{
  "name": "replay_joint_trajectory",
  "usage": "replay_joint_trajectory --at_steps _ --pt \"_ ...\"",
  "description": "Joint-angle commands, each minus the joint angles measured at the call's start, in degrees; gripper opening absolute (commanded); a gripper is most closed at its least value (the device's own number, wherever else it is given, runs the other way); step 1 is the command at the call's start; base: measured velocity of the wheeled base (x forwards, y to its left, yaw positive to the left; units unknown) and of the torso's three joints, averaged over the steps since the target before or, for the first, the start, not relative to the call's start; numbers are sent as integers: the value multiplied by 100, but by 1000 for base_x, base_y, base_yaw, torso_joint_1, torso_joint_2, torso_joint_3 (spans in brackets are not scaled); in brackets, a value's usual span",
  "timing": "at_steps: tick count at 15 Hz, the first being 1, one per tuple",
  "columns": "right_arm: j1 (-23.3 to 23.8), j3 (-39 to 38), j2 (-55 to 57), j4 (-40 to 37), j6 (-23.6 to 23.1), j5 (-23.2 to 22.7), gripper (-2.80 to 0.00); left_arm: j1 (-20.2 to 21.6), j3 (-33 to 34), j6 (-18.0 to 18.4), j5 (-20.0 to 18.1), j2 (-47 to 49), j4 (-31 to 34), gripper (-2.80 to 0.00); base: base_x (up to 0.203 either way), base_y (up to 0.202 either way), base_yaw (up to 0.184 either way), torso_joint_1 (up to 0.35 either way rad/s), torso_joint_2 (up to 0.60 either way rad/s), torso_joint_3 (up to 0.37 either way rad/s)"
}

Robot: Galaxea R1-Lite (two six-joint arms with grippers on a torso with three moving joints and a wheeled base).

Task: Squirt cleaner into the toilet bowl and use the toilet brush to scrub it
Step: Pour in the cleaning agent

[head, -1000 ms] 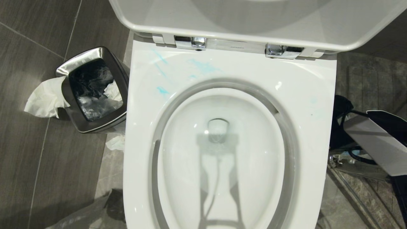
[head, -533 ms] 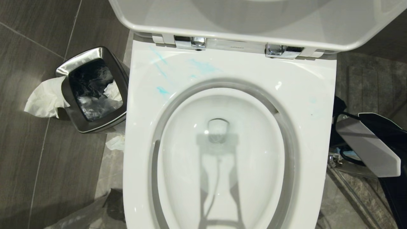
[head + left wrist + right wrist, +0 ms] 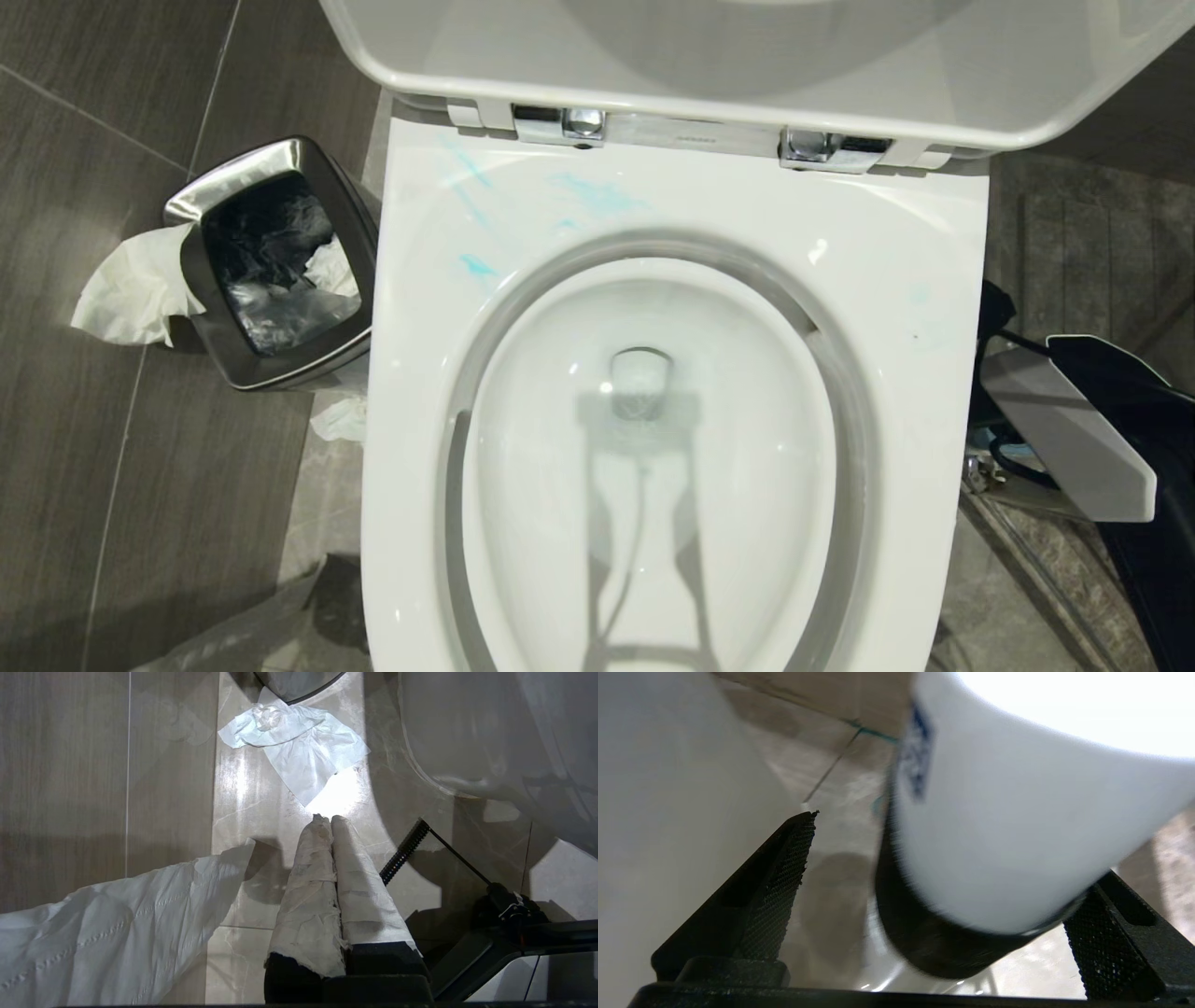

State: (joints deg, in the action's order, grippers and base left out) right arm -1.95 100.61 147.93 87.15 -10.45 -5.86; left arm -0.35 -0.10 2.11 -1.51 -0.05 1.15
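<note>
The toilet bowl (image 3: 747, 420) fills the head view, white, with its lid raised. Pale blue cleaner (image 3: 597, 194) streaks the back left of the seat. The toilet brush does not show plainly in any view. My right arm (image 3: 1074, 439) reaches down beside the bowl's right flank. In the right wrist view my right gripper (image 3: 959, 844) is open, and a blurred white rounded thing (image 3: 1017, 826) with a dark lower rim sits between its fingers, clear of one finger (image 3: 784, 872). My left gripper (image 3: 325, 819) hangs parked over the floor, shut on nothing, its fingers wrapped in white.
A square chrome waste bin (image 3: 271, 261) stands left of the toilet with a tissue (image 3: 131, 289) draped over its side. More crumpled tissue (image 3: 299, 746) lies on the floor, and a white sheet (image 3: 93, 933) hangs near the left gripper. Grey tiles surround the toilet.
The right arm's white cover has slid a little left and down in the head view, closer to the bowl's side. Toilet, bin and tissues have not moved.
</note>
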Motion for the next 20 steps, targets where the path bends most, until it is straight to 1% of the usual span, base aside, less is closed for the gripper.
replay_joint_trajectory --at_steps 1,11,20 --pt "44 236 51 51 -19 -2 0 0 1 0 -4 5 0 -280 0 0 0 0 0 0" --pt "46 389 222 51 -19 -2 0 0 1 0 -6 5 0 -280 0 0 0 0 0 0" --pt "46 926 500 51 -19 -2 0 0 1 0 0 5 0 -280 0 0 0 0 0 0"
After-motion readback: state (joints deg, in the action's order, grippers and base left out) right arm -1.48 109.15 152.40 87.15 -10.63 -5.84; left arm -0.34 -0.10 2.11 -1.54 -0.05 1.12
